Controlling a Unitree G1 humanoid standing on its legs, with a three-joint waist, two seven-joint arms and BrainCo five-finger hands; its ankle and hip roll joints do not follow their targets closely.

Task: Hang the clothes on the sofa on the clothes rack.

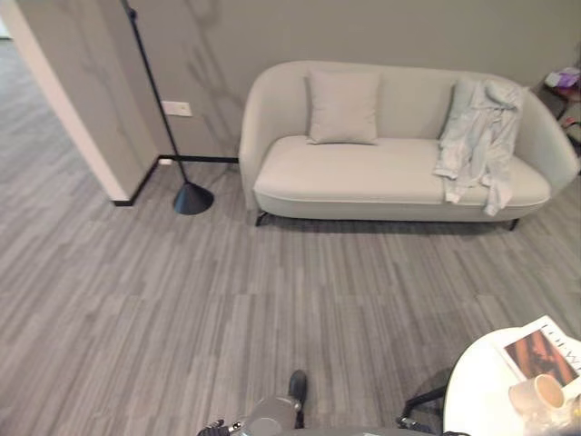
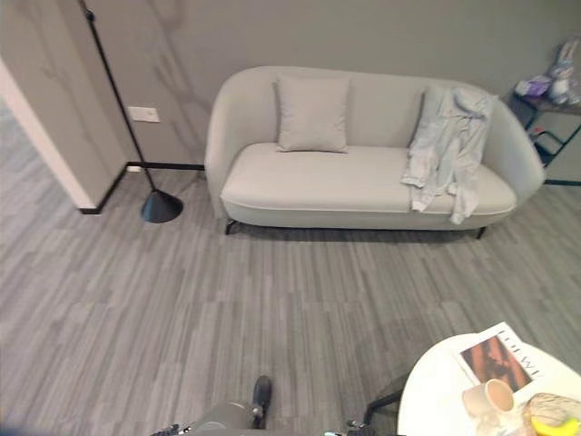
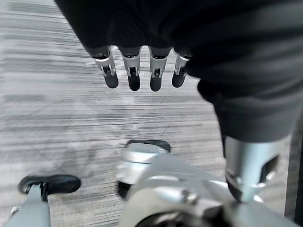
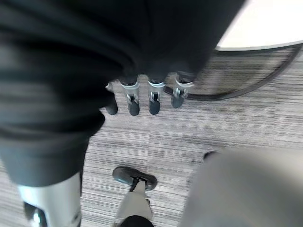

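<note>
A pale grey garment (image 1: 480, 139) lies draped over the right end of a light sofa (image 1: 363, 173), hanging from the backrest down over the seat's front edge. The sofa stands against the far wall across the floor from me. A black pole on a cone-shaped base (image 1: 192, 197) stands left of the sofa by the wall corner. My left hand (image 3: 135, 71) hangs over the floor with relaxed, straight fingers and holds nothing. My right hand (image 4: 142, 97) also hangs over the floor, fingers straight and empty, beside the round table's edge.
A square cushion (image 1: 343, 107) leans on the sofa's backrest. A white round table (image 1: 481, 391) at the lower right carries a magazine (image 1: 545, 350) and a cup (image 1: 537, 392). A dark shelf (image 2: 549, 100) stands right of the sofa. Grey plank floor lies between me and the sofa.
</note>
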